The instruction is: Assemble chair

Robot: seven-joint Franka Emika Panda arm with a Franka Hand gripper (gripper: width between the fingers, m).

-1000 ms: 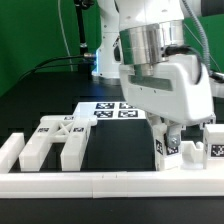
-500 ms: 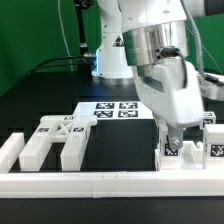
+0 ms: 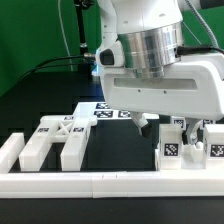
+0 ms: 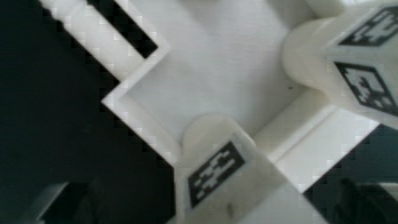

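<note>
End effector [image 3: 141, 121] hangs over the tabletop [image 3: 115, 150], fingers spread wide and nothing clamped between them, so we read it as released. The nearest chair leg [image 3: 172, 146] stands just below it and a little toward the exterior view's right, upright by the front border rail [image 3: 100, 181] with its long axis vertical, and a second leg [image 3: 213, 140] stands just beyond on the same side. The X-braced panel [image 3: 55, 135] lies well apart on the end effector's opposite side, so we judge the near leg the short reach, taken from above.

No readable text (coded tags [image 3: 171, 150] only)
</note>
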